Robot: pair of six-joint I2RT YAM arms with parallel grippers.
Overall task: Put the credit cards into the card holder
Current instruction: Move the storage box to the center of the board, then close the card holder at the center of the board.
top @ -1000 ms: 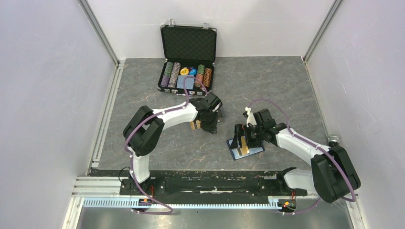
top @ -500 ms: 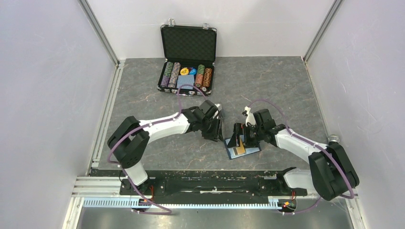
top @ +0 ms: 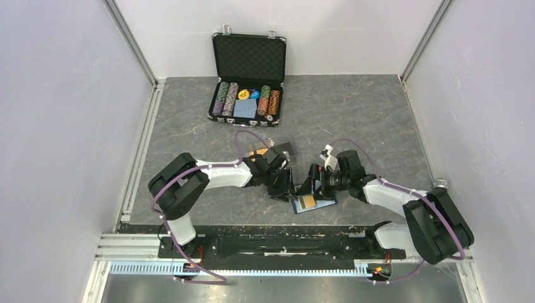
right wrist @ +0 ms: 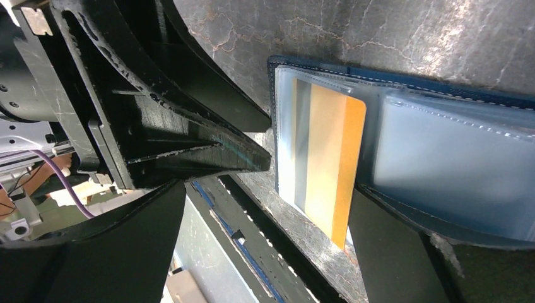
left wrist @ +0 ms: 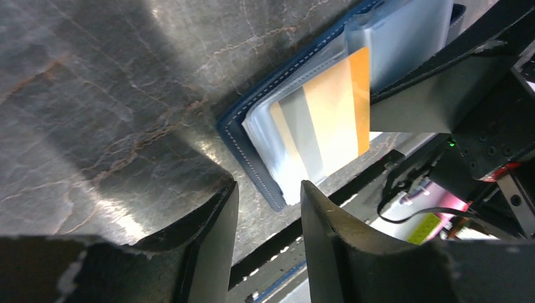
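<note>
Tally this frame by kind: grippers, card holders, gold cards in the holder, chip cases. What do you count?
Grippers: 2 (left gripper, right gripper)
Card holder: 1
Gold card in the holder: 1
Chip case: 1
Total: 5

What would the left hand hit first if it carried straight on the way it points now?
Probably the card holder: its navy corner lies just ahead of the left hand, with the gold credit card tucked in behind it. Depth is unclear; the table might come first.

Card holder open flat; gold card part-inserted.
</note>
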